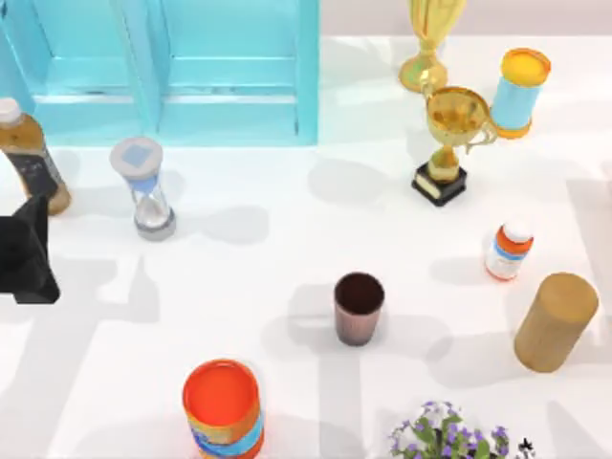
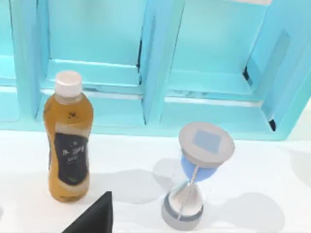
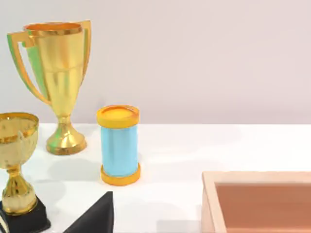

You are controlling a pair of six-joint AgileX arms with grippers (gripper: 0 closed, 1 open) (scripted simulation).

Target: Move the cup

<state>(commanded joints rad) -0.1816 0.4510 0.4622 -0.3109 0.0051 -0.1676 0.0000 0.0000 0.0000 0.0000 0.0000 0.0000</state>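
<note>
**Cup stands far from my left arm**

My left gripper [image 1: 24, 251] waits at the table's left edge; I cannot tell how it is set. The cup [image 1: 359, 308] stands upright well to its right, mouth up, near the table's middle, probably closer to my right arm.

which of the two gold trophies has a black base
The smaller gold trophy, standing nearer the table's middle just left of the blue can with orange ends. It sits on a black block; the taller trophy behind it has a plain gold foot.
</note>
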